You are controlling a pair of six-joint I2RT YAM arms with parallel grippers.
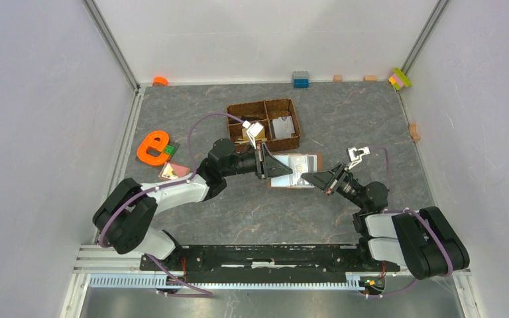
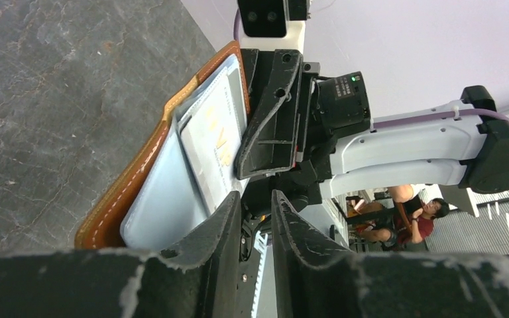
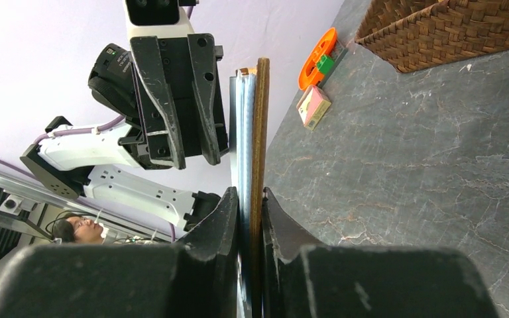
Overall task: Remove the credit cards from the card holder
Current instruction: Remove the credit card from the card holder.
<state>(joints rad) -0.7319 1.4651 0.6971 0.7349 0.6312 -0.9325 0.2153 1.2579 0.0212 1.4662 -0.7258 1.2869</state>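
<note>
The card holder (image 1: 298,163) is held open just above the table's middle, brown outside, pale grey-blue inside. My right gripper (image 1: 307,177) is shut on its right edge; in the right wrist view the fingers (image 3: 228,215) pinch the brown cover (image 3: 262,119) and its pale layers edge-on. A pale credit card (image 2: 215,136) sticks out of a pocket in the holder (image 2: 132,185). My left gripper (image 1: 289,172) is at the holder's left side. Its jaws (image 2: 255,197) stand slightly open, with nothing between them, beside the card's lower edge.
A brown woven basket (image 1: 264,124) stands behind the holder, with a grey flat thing (image 1: 282,126) in its right compartment. An orange e-shaped piece (image 1: 152,147) and a pink box (image 1: 174,171) lie at the left. A blue block (image 1: 300,79) and small blocks line the back wall.
</note>
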